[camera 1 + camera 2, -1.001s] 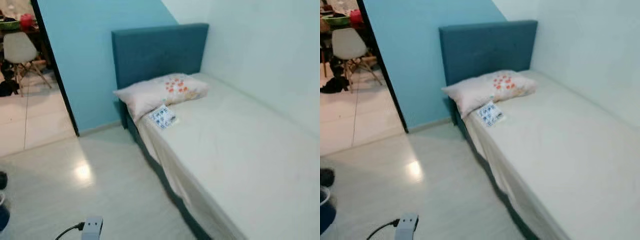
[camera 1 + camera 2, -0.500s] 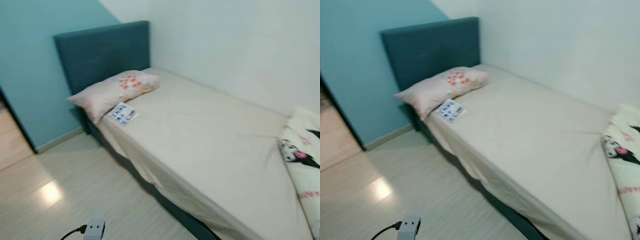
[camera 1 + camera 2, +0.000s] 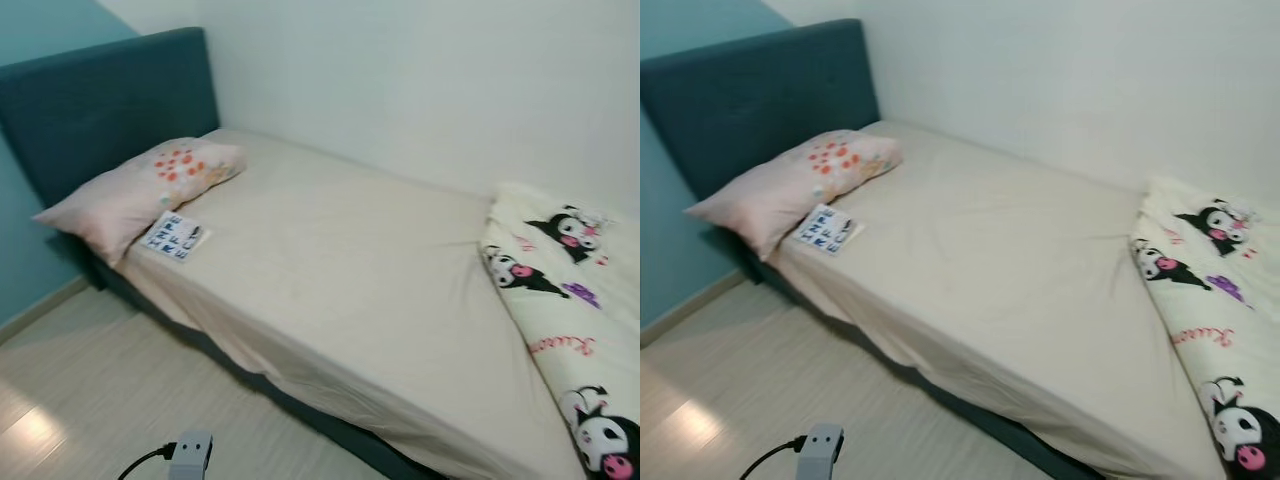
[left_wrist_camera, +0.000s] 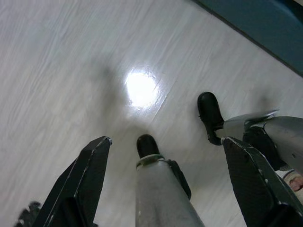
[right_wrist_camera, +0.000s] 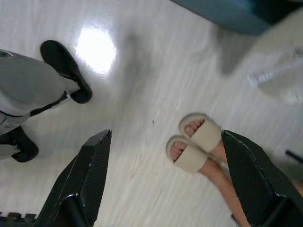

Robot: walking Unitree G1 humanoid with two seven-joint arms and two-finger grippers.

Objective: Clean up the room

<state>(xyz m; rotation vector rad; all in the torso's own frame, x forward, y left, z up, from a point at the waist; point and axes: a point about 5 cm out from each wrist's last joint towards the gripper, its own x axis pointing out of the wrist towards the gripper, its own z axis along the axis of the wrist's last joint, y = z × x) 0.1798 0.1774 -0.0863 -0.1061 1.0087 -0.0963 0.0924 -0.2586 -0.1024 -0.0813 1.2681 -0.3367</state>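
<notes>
Bed (image 3: 330, 280) with pillow (image 3: 135, 190), card (image 3: 175, 236), cartoon blanket (image 3: 565, 290) at right; left gripper (image 4: 165, 165) and right gripper (image 5: 165, 165) moving, fingers spread.

Pink script, perhaps "Kuromi", on the cartoon-printed blanket (image 3: 560, 320); dark letters on the booklet (image 3: 175, 236) too blurred to read

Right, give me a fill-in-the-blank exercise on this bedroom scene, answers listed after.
1. The small printed card lies on the bed beside the ____.
2. The headboard is coloured ____.
3. The cartoon-print blanket lies at the ____ end of the bed.
4. Both pincers hang over the ____.

Missing words: pillow; teal; foot; floor
</notes>
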